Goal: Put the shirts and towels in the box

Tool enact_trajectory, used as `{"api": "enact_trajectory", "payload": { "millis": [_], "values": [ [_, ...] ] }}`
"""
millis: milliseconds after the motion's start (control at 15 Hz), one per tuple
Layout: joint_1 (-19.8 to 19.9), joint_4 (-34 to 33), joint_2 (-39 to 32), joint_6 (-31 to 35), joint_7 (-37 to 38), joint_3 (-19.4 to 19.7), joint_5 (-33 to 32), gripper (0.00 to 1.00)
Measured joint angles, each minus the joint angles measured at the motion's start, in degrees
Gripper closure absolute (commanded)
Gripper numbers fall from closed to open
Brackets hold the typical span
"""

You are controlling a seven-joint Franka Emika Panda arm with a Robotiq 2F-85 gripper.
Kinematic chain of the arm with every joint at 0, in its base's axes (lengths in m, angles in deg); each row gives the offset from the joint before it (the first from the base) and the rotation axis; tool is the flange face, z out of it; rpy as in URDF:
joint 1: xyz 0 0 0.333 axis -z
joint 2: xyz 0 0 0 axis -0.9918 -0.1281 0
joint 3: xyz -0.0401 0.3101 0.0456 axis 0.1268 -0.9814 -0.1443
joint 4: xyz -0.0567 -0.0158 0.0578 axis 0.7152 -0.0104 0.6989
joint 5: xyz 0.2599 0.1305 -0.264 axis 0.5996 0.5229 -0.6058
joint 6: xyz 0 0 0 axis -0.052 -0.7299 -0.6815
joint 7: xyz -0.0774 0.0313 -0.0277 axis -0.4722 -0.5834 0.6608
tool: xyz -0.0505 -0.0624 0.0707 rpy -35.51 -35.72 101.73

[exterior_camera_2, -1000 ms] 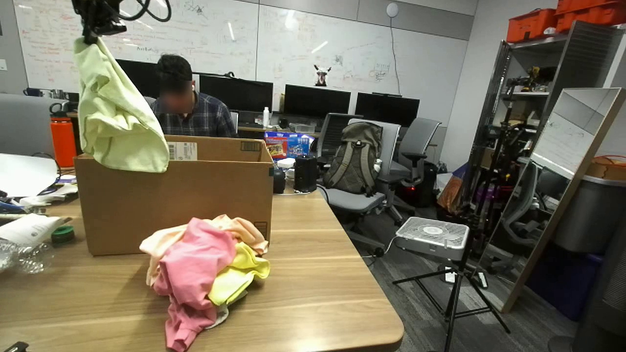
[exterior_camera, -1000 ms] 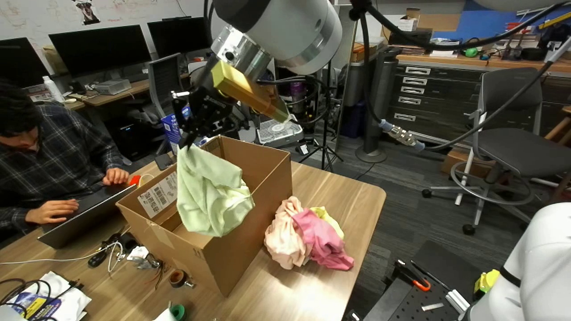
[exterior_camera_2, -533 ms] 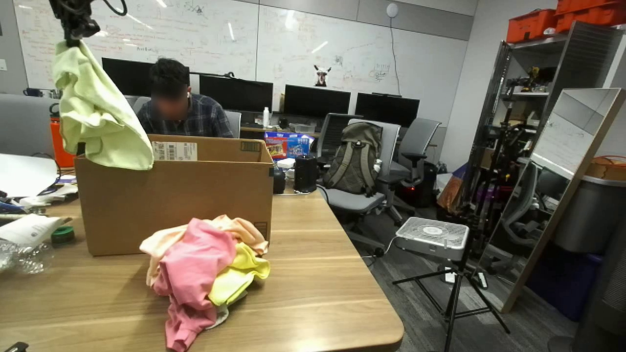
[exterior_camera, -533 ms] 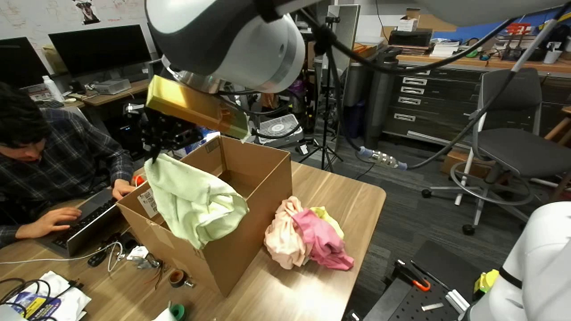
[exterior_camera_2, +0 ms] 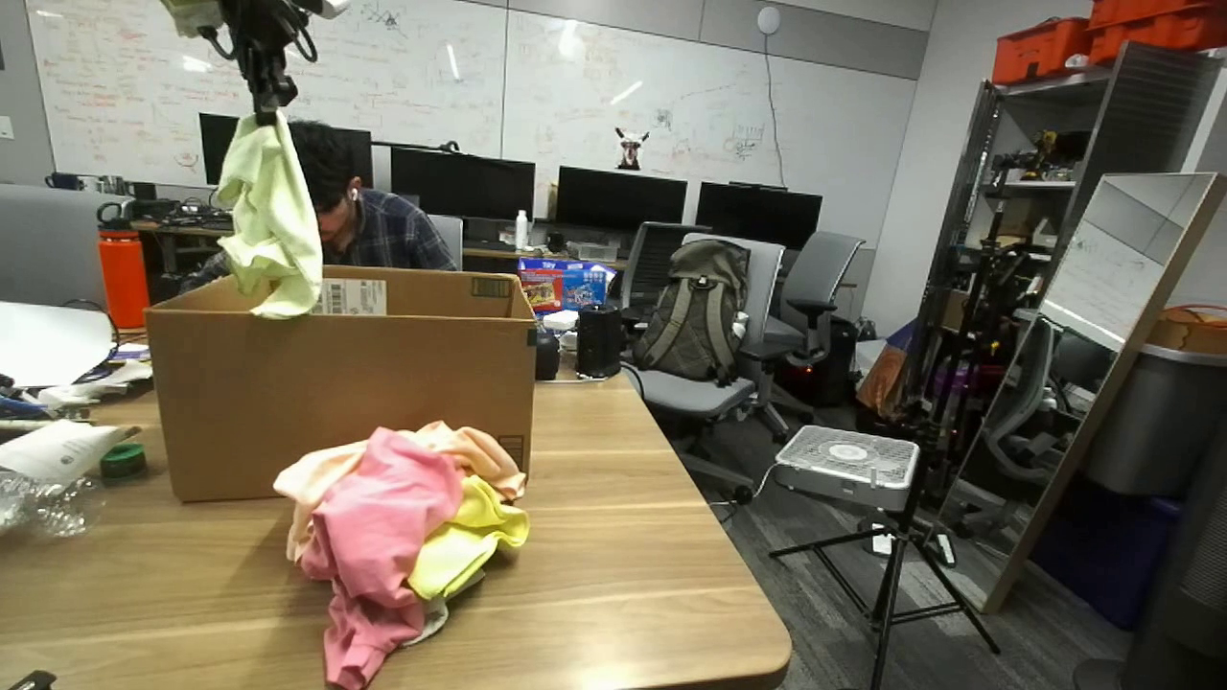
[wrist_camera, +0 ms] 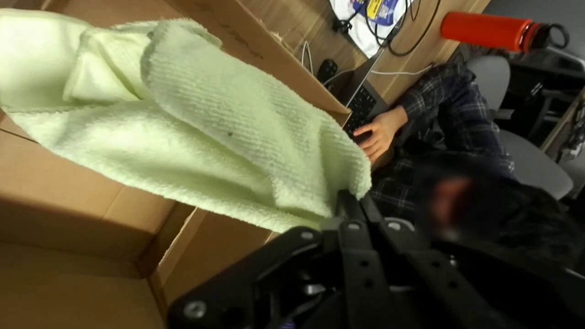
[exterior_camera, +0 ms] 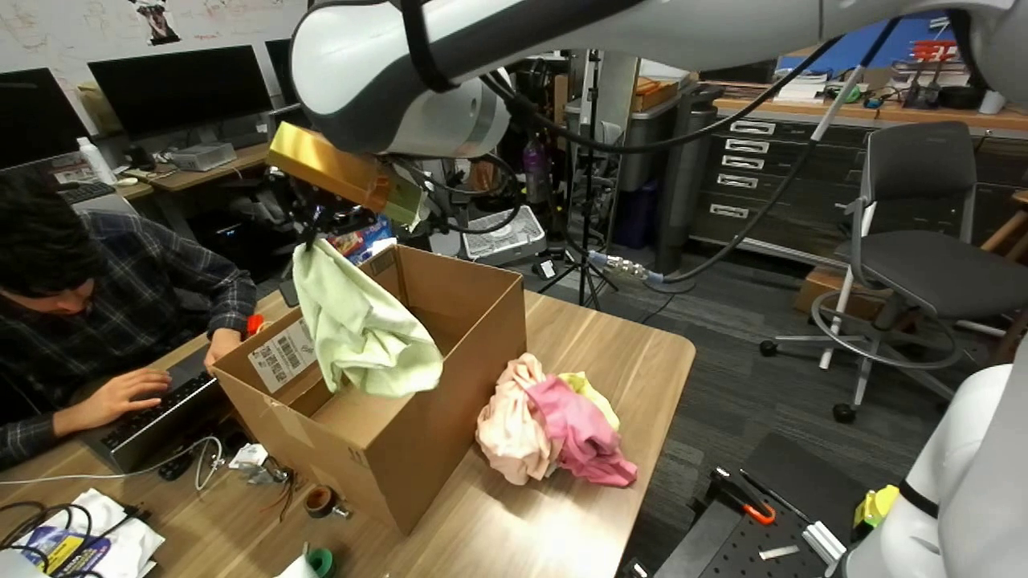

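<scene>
One bench (exterior_camera_2: 652, 537), rounded corner well apart from the pincer (wrist_camera: 355, 201), carries the box (exterior_camera_2: 345, 402), open top and edges below the pincer, and lower, outside the box, the cloth heap (exterior_camera_2: 388, 513). Gripped by the pincer hangs the pale green cloth (exterior_camera: 365, 329), overlapping a rim in view.

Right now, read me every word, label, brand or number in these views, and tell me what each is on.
Blue box, in an exterior view: perhaps "TRY"; the rest is blurred.
White label on the inside of the cardboard box: print too blurred.
Whiteboard: handwriting, too small and faint.
White packet: print too blurred.
Laptop keys: too small.
</scene>
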Motion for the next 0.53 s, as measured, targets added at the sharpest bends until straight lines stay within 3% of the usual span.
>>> {"api": "enact_trajectory", "payload": {
  "millis": [267,533],
  "values": [
    [0.4,-2.12,-1.3,-1.74,-0.26,2.22,-0.25,0.42],
    [0.67,-2.45,-0.91,-10.13,-2.44,2.49,0.01,0.13]
  ]
}}
